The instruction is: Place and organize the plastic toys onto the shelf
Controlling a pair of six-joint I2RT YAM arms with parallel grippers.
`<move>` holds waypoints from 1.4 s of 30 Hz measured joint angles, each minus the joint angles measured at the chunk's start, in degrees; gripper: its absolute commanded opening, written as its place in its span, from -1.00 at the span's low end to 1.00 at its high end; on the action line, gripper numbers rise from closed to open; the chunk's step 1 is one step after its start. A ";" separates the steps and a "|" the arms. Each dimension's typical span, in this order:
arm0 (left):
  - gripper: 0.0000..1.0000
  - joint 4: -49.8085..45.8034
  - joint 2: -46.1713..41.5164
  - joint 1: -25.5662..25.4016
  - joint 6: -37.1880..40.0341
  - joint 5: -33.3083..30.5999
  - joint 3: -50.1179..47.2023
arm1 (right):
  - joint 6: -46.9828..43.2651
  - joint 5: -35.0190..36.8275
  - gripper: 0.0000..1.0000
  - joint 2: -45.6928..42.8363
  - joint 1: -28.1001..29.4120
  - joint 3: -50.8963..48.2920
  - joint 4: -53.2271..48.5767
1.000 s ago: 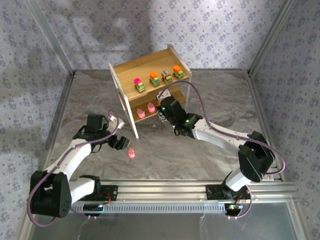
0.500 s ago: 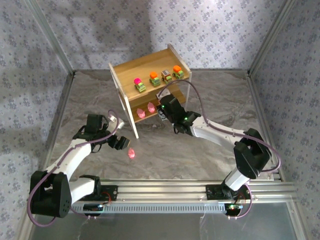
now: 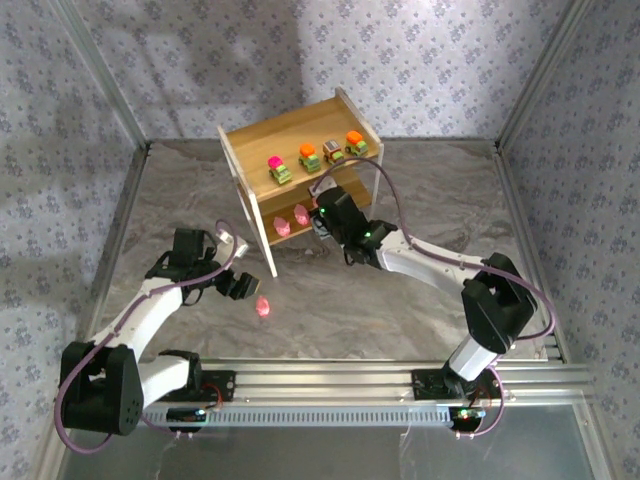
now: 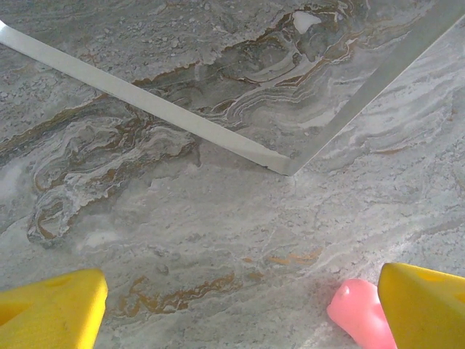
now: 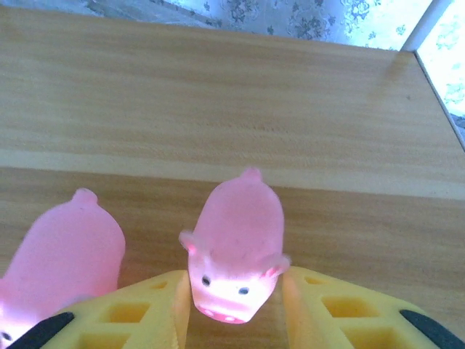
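Note:
The wooden shelf [image 3: 252,140] stands at the back centre, with several little cars [image 3: 309,157] in a row on its top tier. On the lower tier stand three pink figures [image 3: 282,228]. My right gripper [image 3: 320,222] reaches in there. In the right wrist view its yellow fingers [image 5: 145,316] loosely flank the snout of a pink pig figure [image 5: 236,240] that rests on the board; a second pink figure [image 5: 65,251] stands to its left. My left gripper [image 3: 245,290] hangs open over the table. Another pink figure [image 4: 356,313] lies there just inside its right finger [image 4: 429,305].
The shelf's white front leg [image 3: 270,262] comes down close to my left gripper, and its frame bar [image 4: 182,120] crosses the left wrist view. Patterned walls with metal posts enclose the marbled table [image 3: 400,300]. A rail [image 3: 330,380] runs along the near edge.
My right gripper has pushed slightly deeper under the shelf and its fingers have eased apart around the pink pig. The left arm and the pink figure on the table have not moved.

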 measured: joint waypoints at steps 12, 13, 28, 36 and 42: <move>0.92 0.00 0.00 0.09 0.00 0.00 0.00 | -0.02 -0.04 -0.02 0.00 0.00 0.22 0.00; 0.92 0.00 0.00 0.09 0.00 0.00 0.00 | -0.02 -0.04 -0.01 0.00 0.00 0.22 0.00; 0.92 0.00 0.00 0.09 0.00 0.02 0.00 | -0.04 0.66 0.00 -3.69 0.02 -1.01 -0.37; 0.92 0.00 0.00 0.09 0.00 0.00 0.00 | -0.02 3.54 0.00 -8.92 2.21 -4.92 -1.46; 0.92 0.00 0.00 0.09 0.00 -0.02 0.00 | 1.20 9.73 0.09 -16.35 9.03 -9.57 -2.54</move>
